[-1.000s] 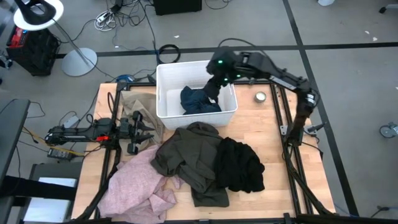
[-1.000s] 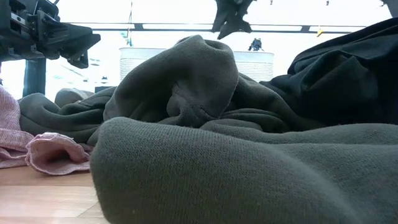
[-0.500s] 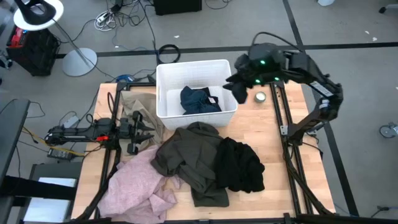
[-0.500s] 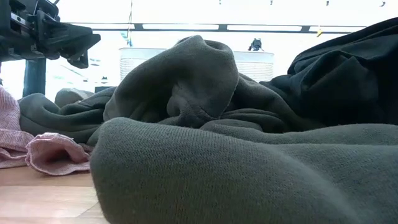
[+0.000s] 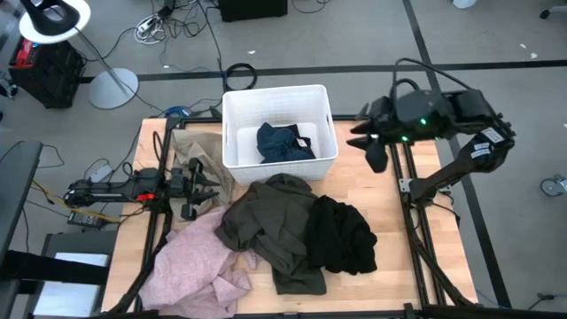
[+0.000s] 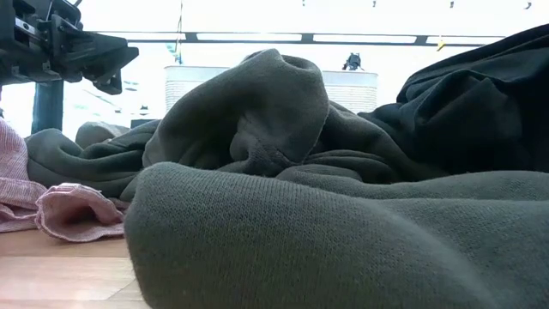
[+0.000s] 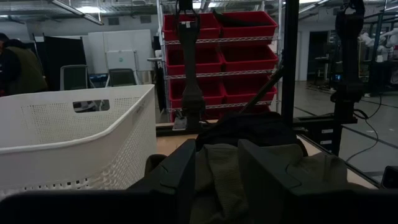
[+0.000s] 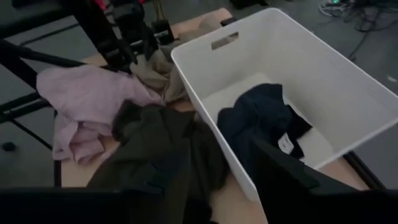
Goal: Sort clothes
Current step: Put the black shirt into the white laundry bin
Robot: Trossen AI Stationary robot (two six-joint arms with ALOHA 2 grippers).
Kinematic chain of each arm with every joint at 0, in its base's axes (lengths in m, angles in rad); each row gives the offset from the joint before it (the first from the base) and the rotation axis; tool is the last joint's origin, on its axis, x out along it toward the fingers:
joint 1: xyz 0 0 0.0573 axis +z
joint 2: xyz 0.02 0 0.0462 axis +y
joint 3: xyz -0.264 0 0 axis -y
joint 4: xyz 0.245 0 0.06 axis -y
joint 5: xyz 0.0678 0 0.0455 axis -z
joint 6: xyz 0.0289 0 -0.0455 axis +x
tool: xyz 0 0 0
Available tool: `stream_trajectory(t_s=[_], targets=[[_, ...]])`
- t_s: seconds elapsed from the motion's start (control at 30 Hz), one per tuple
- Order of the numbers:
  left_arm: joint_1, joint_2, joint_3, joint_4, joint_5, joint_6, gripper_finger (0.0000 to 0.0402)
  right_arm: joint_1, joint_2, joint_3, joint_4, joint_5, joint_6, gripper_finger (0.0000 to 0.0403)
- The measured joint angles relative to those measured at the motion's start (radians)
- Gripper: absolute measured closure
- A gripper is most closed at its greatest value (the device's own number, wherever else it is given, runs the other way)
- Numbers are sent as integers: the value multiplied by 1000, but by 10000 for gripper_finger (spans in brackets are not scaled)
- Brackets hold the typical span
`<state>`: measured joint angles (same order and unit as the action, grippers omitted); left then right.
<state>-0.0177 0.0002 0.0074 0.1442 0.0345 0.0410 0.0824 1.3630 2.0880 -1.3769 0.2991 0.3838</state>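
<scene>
A dark teal garment (image 5: pixel 285 142) lies in the white bin (image 5: pixel 237 105), also seen in the right wrist view (image 8: pixel 258 121). The olive garment (image 5: pixel 270 221) lies heaped on the table in front of the bin, with the black one (image 5: pixel 342 236) at its right and the pale pink one (image 5: pixel 197 266) at its left. The beige one (image 5: pixel 197 145) lies crumpled left of the bin. My left gripper (image 5: pixel 200 186) is open and empty at the table's left, pointing at the olive heap (image 7: pixel 217 165). My right gripper (image 5: pixel 370 146) is open and empty, in the air right of the bin.
A small round tin (image 5: pixel 370 137) sits on the table right of the bin, below my right gripper. Bare wood shows at the table's right side (image 5: pixel 390 213) and near left corner. The arm frames (image 5: pixel 409 190) run along both table edges.
My right gripper has swung from above the bin toward the table's right edge, past the bin's right wall, and has left the top of the low view. The teal garment has stayed in the bin.
</scene>
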Motion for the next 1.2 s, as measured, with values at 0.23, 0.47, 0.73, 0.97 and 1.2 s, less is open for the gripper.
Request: stream_trajectory(t_s=[0.23,0.47,0.73,0.97,1.2], targets=[[0,0,0,0,0,0,276,167,-22,0,-96,152,138,238],[0,0,0,0,0,0,276,343,-50,-102,-130,306,296,238],[0,0,0,0,0,0,276,487,-88,-365,-94,335,558,238],[0,0,0,0,0,0,276,559,-87,-581,4,281,704,238],[0,0,0,0,0,0,276,596,-87,-742,139,210,770,238]])
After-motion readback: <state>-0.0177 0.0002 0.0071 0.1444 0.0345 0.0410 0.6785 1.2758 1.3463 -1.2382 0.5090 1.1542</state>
